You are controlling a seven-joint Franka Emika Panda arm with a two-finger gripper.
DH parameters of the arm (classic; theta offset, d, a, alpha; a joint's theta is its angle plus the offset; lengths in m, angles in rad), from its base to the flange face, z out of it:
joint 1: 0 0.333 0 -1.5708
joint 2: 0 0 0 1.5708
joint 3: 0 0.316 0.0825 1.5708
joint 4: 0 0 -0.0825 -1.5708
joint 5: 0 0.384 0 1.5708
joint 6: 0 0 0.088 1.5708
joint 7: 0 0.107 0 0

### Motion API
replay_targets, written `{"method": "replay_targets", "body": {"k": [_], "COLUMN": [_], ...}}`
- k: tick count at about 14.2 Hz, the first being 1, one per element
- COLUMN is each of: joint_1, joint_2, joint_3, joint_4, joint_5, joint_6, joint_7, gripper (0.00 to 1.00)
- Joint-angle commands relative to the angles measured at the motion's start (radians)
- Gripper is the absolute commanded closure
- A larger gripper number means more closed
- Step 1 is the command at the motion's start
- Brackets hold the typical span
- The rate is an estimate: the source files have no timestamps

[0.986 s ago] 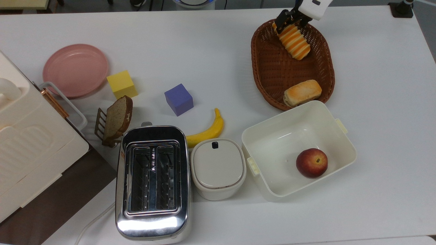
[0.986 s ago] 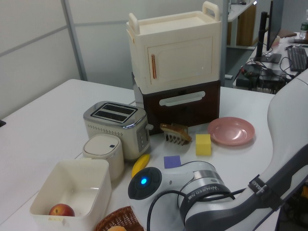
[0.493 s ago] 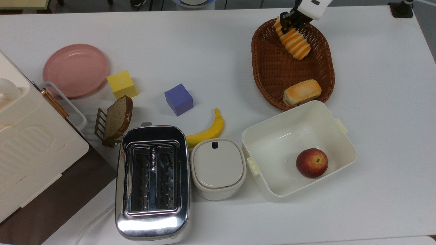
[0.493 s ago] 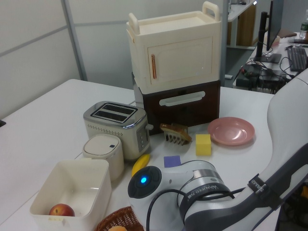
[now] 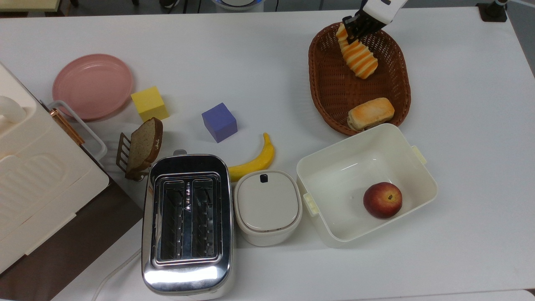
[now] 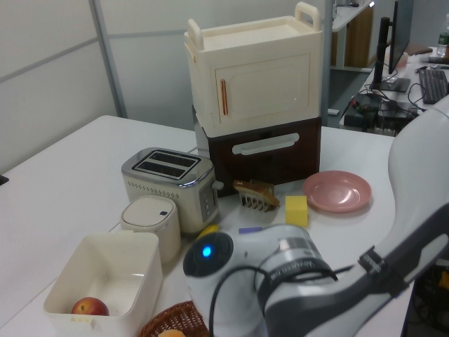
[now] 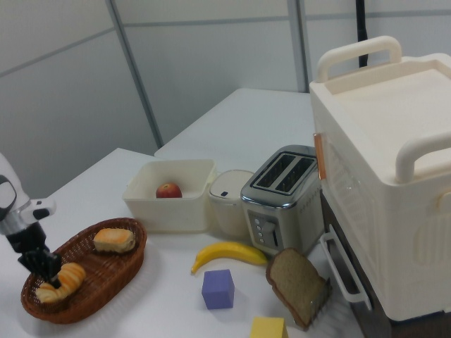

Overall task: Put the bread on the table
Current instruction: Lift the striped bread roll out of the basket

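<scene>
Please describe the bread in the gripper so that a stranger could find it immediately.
Find the brown wicker basket on the table. At its far end, the gripper holds the bread: a long ridged loaf with orange and cream stripes, unlike the short golden bun.

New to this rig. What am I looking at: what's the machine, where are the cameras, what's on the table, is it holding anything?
It is a single robot arm with a two-finger gripper. Three fixed cameras watch: one looks straight down, two look from low on opposite sides. The gripper is shut on one end of the striped bread, which is tilted inside the wicker basket; a short bun lies there too. On the white table are a toaster, a lidded pot, a white bin holding an apple, a banana, two cubes, a pink plate and toast in a rack.
</scene>
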Motion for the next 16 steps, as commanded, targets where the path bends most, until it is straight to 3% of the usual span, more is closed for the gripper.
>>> {"method": "replay_targets", "body": {"k": [1, 5, 10, 16], "joint_1": [-0.063, -0.162, -0.321, -0.334], "joint_2": [-0.074, -0.135, -0.132, -0.079], "joint_3": [-0.007, -0.008, -0.010, -0.065], "joint_4": [0.016, 0.068, 0.127, 0.150], "joint_5": [-0.021, -0.050, -0.058, -0.060], "joint_6": [0.009, -0.038, -0.038, 0.002], "joint_7": [0.030, 0.026, -0.054, -0.111], "gripper": [1.00, 1.00, 1.00, 1.00]}}
